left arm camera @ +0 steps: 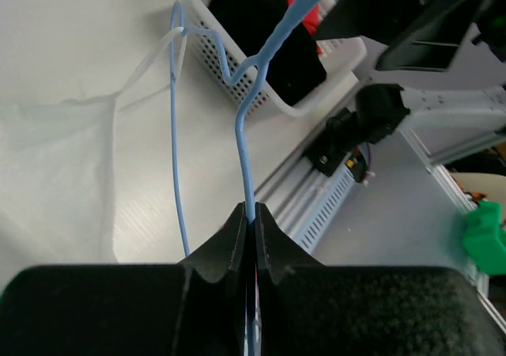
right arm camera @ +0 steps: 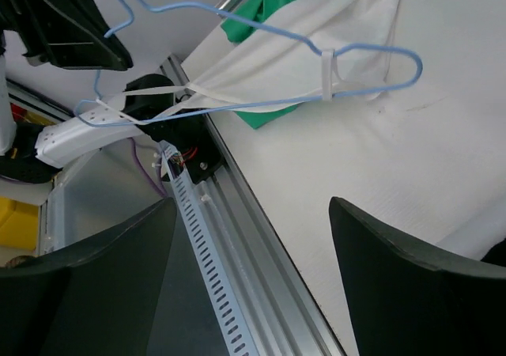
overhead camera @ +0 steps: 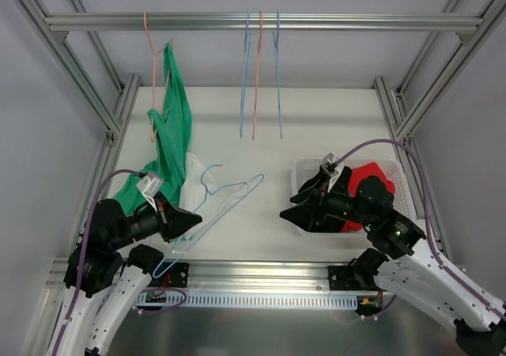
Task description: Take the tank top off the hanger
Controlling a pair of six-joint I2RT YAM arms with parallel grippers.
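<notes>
The left gripper (left arm camera: 249, 213) has its jaws clamped on the blue hanger (left arm camera: 241, 134). The white tank top (right arm camera: 288, 71), 2 straps looped on it, lies crosswise ahead of the right gripper (right arm camera: 253, 210), jaws apart.

hanger (overhead camera: 229, 205) left of basket (overhead camera: 308, 164), tank top (overhead camera: 192, 186) seemingly beneath hanger
</notes>
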